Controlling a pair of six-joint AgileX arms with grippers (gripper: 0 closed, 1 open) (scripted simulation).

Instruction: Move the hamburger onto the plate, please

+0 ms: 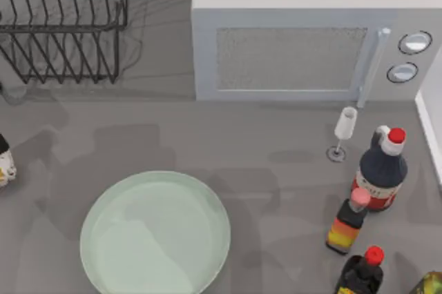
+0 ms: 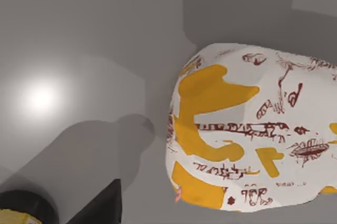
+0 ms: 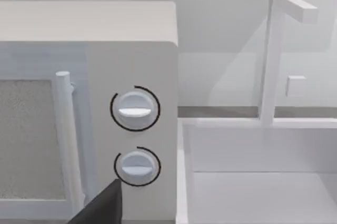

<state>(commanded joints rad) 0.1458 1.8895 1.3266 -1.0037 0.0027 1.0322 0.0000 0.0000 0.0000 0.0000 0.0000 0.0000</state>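
Observation:
The hamburger (image 2: 247,129) is a whitish flattish lump with yellow-orange blotches and dark red print, lying on the grey tabletop close below the left wrist camera. A dark part of my left gripper (image 2: 100,205) shows beside it, apart from it. The plate (image 1: 155,233), a large round pale mint-green dish, sits on the table at the front left of the top view with nothing on it. A dark part of my right gripper (image 3: 102,205) hangs in front of the microwave's knobs (image 3: 135,109).
A white microwave (image 1: 297,52) stands at the back, a black wire rack (image 1: 62,21) at the back left. A small glass (image 1: 343,132) and several bottles (image 1: 378,170) crowd the right side. The hamburger (image 1: 4,159) is at the left edge. A white sink (image 3: 263,182) adjoins the microwave.

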